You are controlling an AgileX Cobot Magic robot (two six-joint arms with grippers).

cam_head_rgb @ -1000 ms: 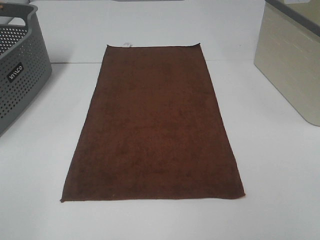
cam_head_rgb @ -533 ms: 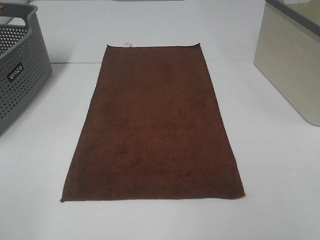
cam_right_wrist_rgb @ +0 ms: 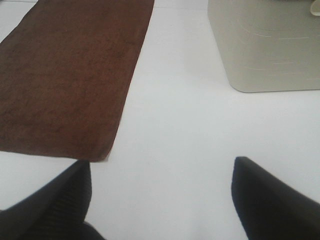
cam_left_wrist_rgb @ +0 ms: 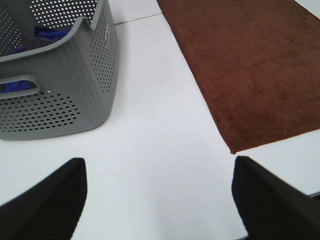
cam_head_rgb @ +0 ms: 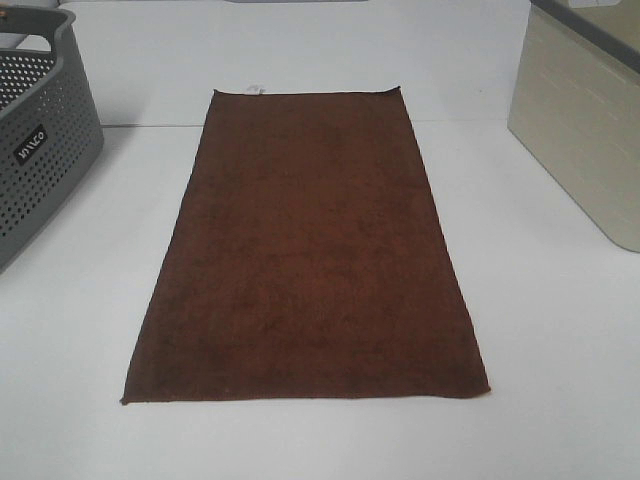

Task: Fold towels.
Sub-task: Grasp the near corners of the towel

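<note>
A dark reddish-brown towel (cam_head_rgb: pixel 305 255) lies flat and unfolded, lengthwise down the middle of the white table, with a small white tag (cam_head_rgb: pixel 253 88) at its far short edge. Neither gripper shows in the exterior high view. In the left wrist view the left gripper (cam_left_wrist_rgb: pixel 157 192) is open and empty above bare table, short of the towel's (cam_left_wrist_rgb: pixel 250 65) near left corner. In the right wrist view the right gripper (cam_right_wrist_rgb: pixel 160 192) is open and empty, just short of the towel's (cam_right_wrist_rgb: pixel 70 75) near right corner.
A grey perforated basket (cam_head_rgb: pixel 40 140) stands at the left edge; the left wrist view shows it (cam_left_wrist_rgb: pixel 65 95) holding blue cloth (cam_left_wrist_rgb: pixel 50 36). A beige bin (cam_head_rgb: pixel 585 130) stands at the right, also in the right wrist view (cam_right_wrist_rgb: pixel 265 45). White table (cam_head_rgb: pixel 560 340) surrounds the towel.
</note>
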